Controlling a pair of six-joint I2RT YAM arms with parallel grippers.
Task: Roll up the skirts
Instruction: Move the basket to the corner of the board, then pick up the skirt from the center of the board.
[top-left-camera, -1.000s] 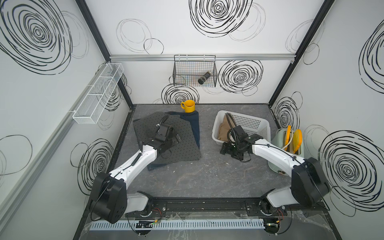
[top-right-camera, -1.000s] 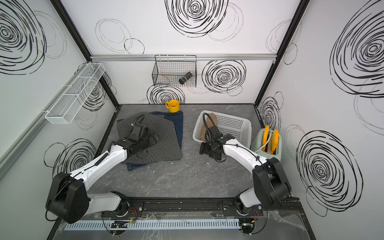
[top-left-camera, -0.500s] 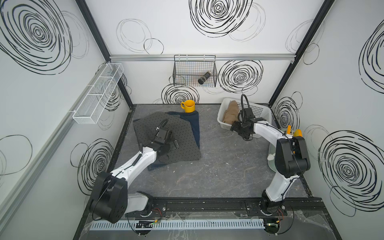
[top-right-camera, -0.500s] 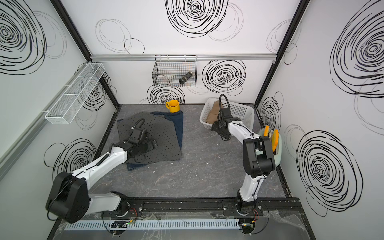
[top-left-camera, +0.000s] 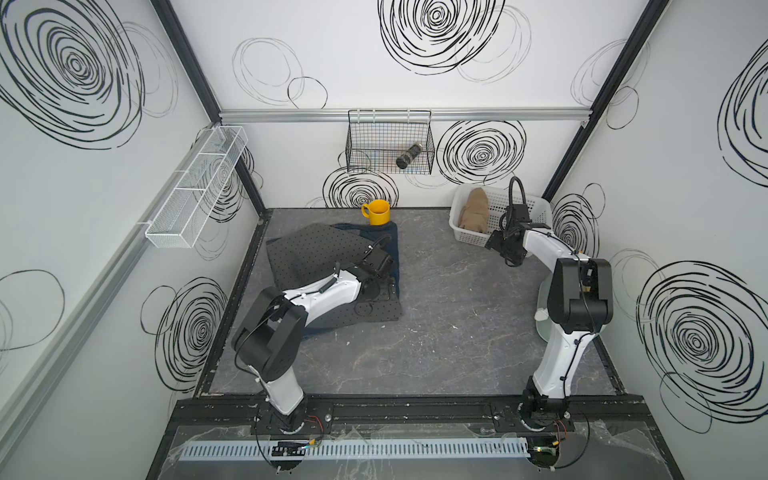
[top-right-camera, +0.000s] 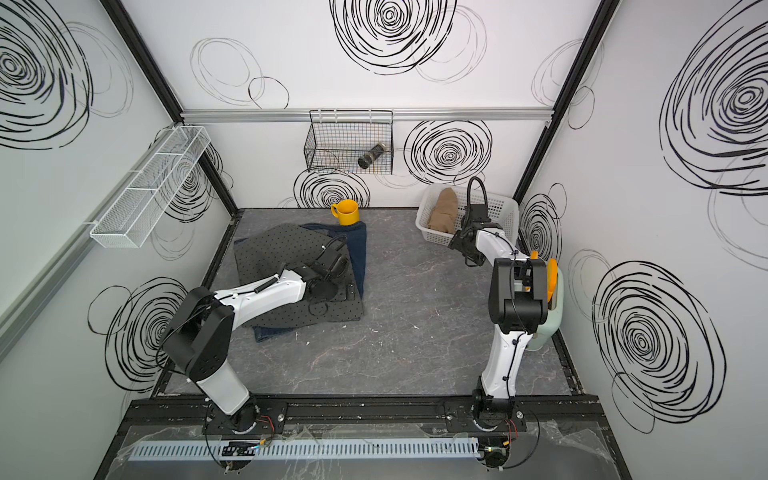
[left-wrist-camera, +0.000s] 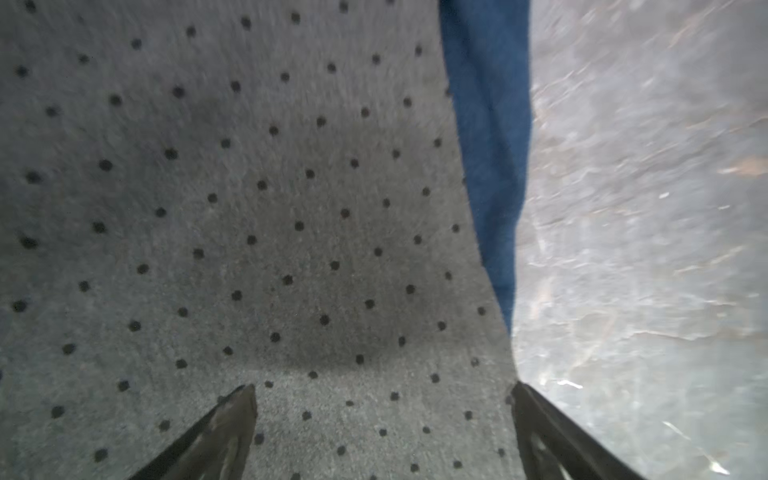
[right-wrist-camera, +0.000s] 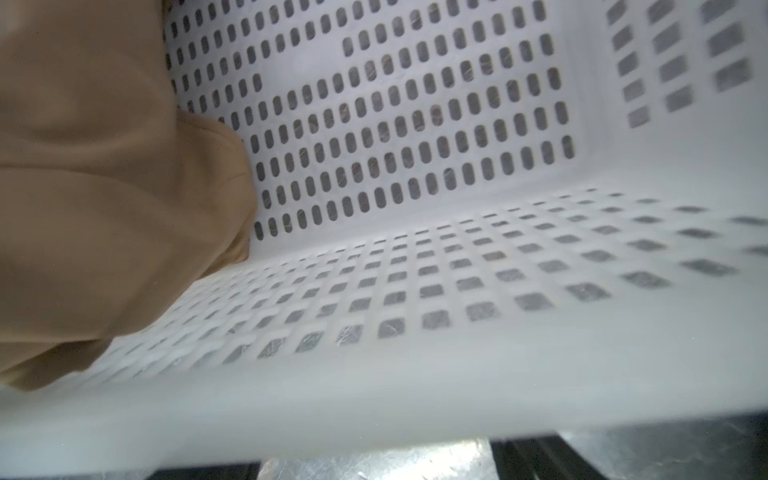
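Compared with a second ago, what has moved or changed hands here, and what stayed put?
The white basket, with the tan skirt inside, slid from mid-table into the back right corner, the right gripper staying at its near wall. The left gripper, open, shifted across the dotted grey skirt to its edge beside the denim skirt. Nothing was picked up. Both flat skirts and the yellow mug stayed put.

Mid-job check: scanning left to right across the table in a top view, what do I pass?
Dotted grey skirt → yellow mug → tan skirt → pale green bin.
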